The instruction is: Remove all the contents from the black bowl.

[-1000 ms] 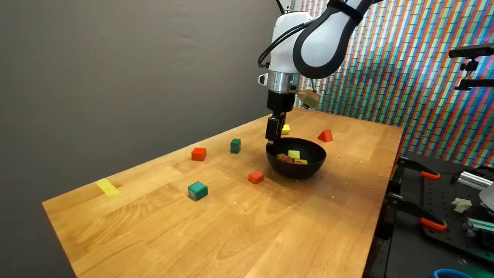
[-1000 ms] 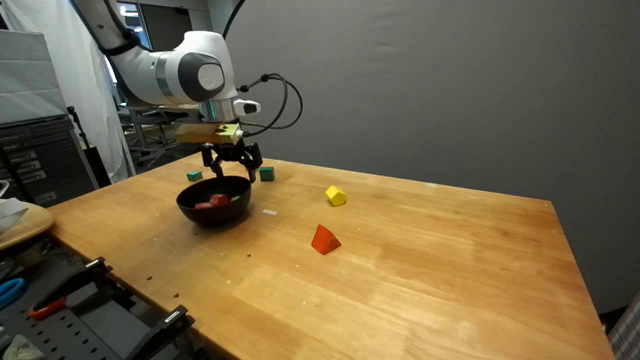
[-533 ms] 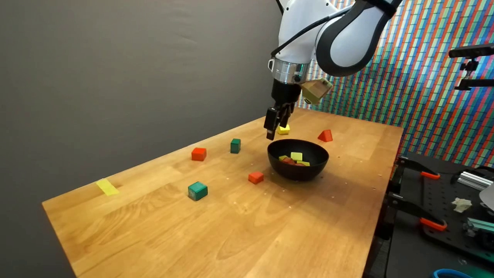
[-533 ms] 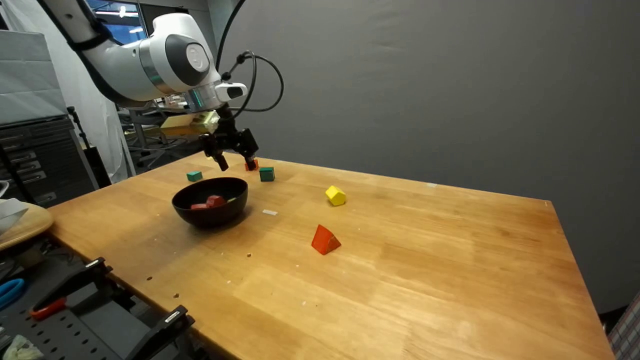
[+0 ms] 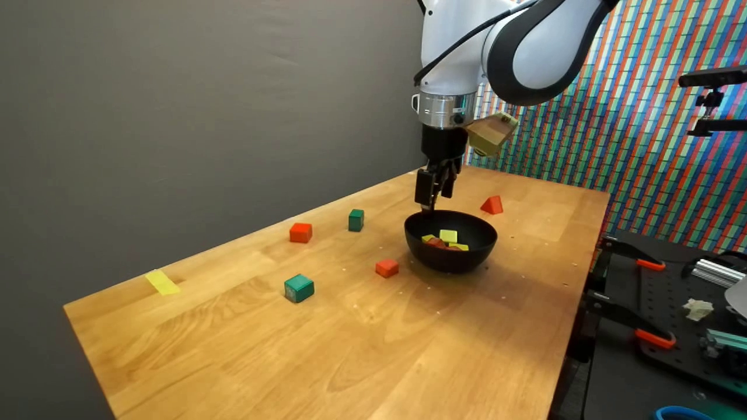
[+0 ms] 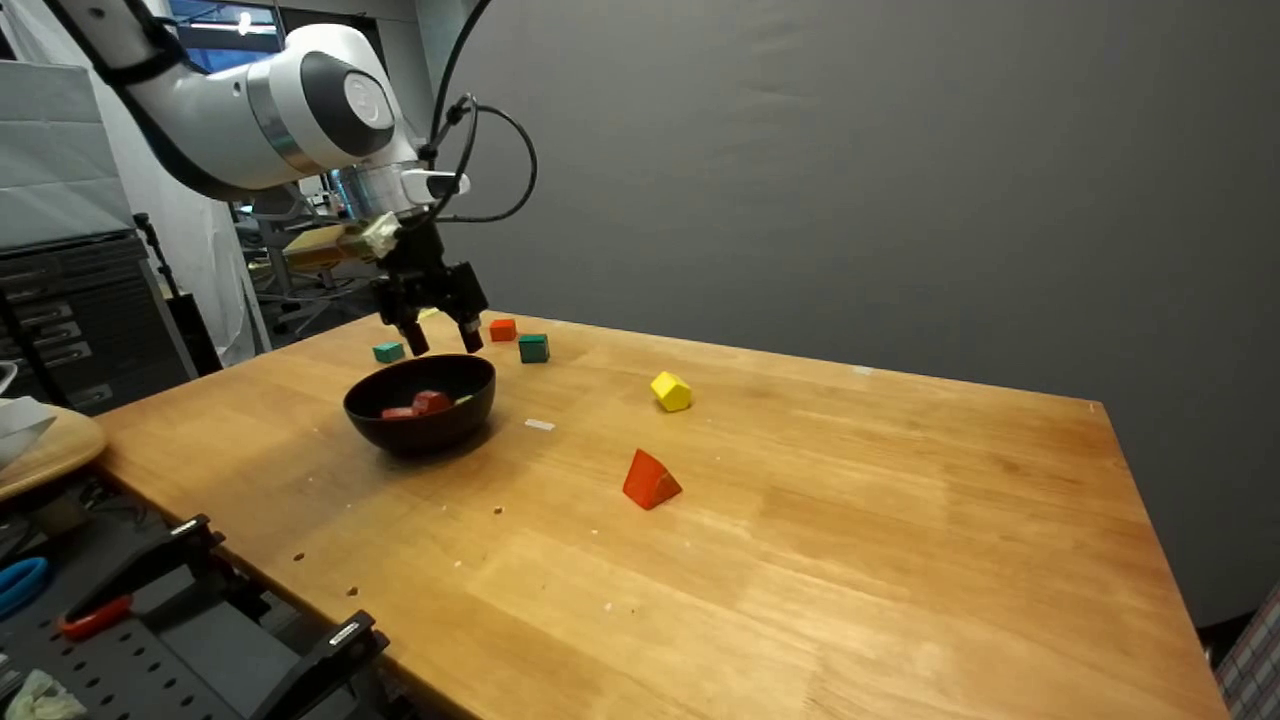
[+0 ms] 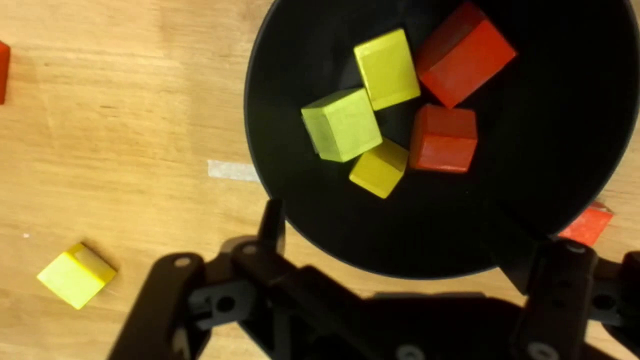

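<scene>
The black bowl (image 7: 430, 240) stands upright on the wooden table in both exterior views. In the wrist view its contents are several blocks: a pale yellow-green one (image 7: 345, 125), two yellow ones, one upper (image 7: 389, 70) and one lower (image 7: 379, 170), a large red one (image 7: 467, 57) and a smaller red one (image 7: 444, 142). My gripper (image 6: 445, 346) hangs just above the rim on the wall side, fingers wide apart with nothing between them. From the wrist, one fingertip (image 7: 272, 220) overlaps the rim; the opposite one blends into the dark bowl.
Around the bowl lie loose blocks: two green, nearer (image 5: 299, 288) and farther (image 5: 356, 220), one red, (image 5: 300, 233) and beside the bowl a red block (image 5: 387, 268), a red wedge (image 6: 651, 480) and a yellow block (image 6: 671, 391). Clamps (image 6: 330, 660) sit beside the table.
My gripper has lifted off the bowl's rim, then moved sideways over its wall-side edge. The bowl has shifted slightly; its blocks stay inside. Jaws remain open.
</scene>
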{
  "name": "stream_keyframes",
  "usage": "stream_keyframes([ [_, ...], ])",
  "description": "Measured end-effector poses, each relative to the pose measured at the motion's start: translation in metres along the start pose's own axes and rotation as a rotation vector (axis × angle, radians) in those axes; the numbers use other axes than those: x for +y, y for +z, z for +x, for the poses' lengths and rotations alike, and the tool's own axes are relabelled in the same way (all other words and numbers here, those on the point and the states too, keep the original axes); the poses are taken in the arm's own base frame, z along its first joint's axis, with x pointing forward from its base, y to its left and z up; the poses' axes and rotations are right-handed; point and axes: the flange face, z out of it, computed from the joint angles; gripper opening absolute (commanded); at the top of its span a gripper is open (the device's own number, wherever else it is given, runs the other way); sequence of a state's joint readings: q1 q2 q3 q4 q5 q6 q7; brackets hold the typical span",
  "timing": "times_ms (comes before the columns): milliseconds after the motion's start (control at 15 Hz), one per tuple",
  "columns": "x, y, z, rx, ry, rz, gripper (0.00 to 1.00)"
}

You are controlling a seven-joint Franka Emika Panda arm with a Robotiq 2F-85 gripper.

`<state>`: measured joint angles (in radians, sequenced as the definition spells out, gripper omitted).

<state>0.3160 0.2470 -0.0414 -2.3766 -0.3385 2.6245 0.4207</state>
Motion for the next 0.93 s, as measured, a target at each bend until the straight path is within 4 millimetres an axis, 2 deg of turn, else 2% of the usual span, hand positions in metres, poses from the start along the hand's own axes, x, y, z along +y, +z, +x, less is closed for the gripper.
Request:
stream_keyframes([
  [467,-0.006,0.014,-0.01,-0.05,-0.078,0.059,1.0],
  [933,0.015,0.061,0.003,-0.089,-0.075,0.151,1.0],
])
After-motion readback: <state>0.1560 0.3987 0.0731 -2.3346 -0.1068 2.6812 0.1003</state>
